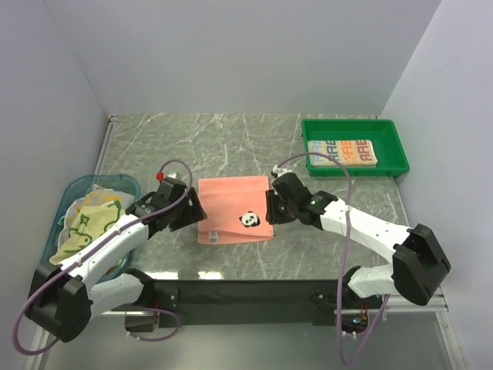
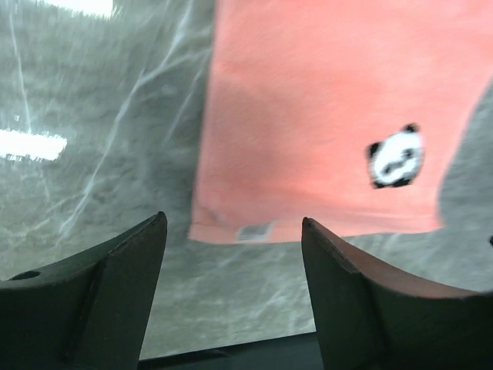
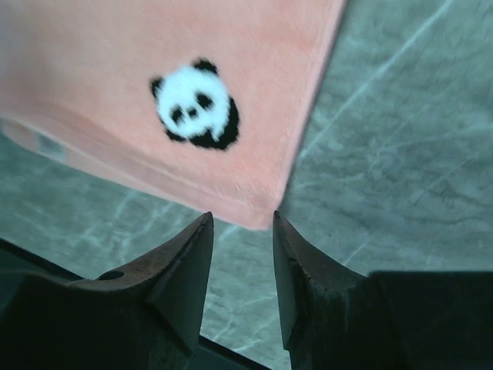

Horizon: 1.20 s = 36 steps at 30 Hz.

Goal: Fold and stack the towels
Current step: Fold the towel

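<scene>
- The pink towel (image 1: 234, 210) lies flat on the table (image 1: 231, 139), between the two grippers, folded into a near-square.
- Its panda (image 1: 249, 220) sits near the front right corner; a small label (image 2: 254, 230) shows at the front left corner.
- The left gripper (image 2: 231, 254) is at the towel's left edge, low over the table. Its jaws stand wide apart with nothing between them, and the towel's front left corner lies just past the fingertips.
- The right gripper (image 3: 243, 223) is at the towel's right edge. Its jaws are partly apart, with a narrow gap between them. The towel's front right corner lies just ahead of that gap and is not clamped.
- A cream towel (image 1: 341, 153) with coloured letters lies folded in the green tray (image 1: 393, 158) at the far right of the table.
- A yellow-green towel (image 1: 86, 227) is heaped loosely in the blue basket (image 1: 73, 189) at the left edge, beside the left arm.
</scene>
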Motion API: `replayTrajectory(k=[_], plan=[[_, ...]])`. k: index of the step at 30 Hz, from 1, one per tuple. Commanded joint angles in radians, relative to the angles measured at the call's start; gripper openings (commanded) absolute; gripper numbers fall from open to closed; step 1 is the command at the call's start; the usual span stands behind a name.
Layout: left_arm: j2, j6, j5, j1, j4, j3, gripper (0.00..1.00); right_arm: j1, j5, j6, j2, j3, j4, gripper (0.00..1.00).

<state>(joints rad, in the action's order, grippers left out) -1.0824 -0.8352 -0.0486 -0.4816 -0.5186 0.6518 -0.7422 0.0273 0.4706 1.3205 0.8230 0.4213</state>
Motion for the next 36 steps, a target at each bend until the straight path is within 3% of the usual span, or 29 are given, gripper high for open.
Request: replayTrajectory(k=[1, 6, 9, 14, 19, 29, 36], plan=[[-0.002, -0.007, -0.013, -0.003, -0.008, 0.087, 0.75, -0.005, 0.037, -0.016, -0.014, 0.076, 0.007, 0.43], [-0.102, 0.005, 0.016, -0.02, 0.025, 0.144, 0.57, -0.003, 0.013, 0.0, 0.088, 0.143, -0.027, 0.28], [-0.172, 0.008, 0.012, -0.046, 0.045, 0.155, 0.51, -0.005, -0.006, 0.022, 0.127, 0.12, -0.085, 0.25], [-0.203, -0.019, 0.03, -0.078, 0.092, 0.066, 0.32, -0.005, -0.088, 0.072, 0.155, 0.003, -0.173, 0.21], [-0.189, -0.074, 0.035, -0.123, 0.14, -0.072, 0.27, -0.003, -0.13, 0.12, 0.151, -0.107, -0.257, 0.21], [-0.154, -0.113, 0.009, -0.133, 0.154, -0.179, 0.28, 0.015, -0.09, 0.161, 0.105, -0.208, -0.271, 0.2], [0.016, -0.102, -0.039, -0.134, 0.051, -0.081, 0.51, 0.066, -0.086, 0.135, -0.065, -0.167, -0.283, 0.24]])
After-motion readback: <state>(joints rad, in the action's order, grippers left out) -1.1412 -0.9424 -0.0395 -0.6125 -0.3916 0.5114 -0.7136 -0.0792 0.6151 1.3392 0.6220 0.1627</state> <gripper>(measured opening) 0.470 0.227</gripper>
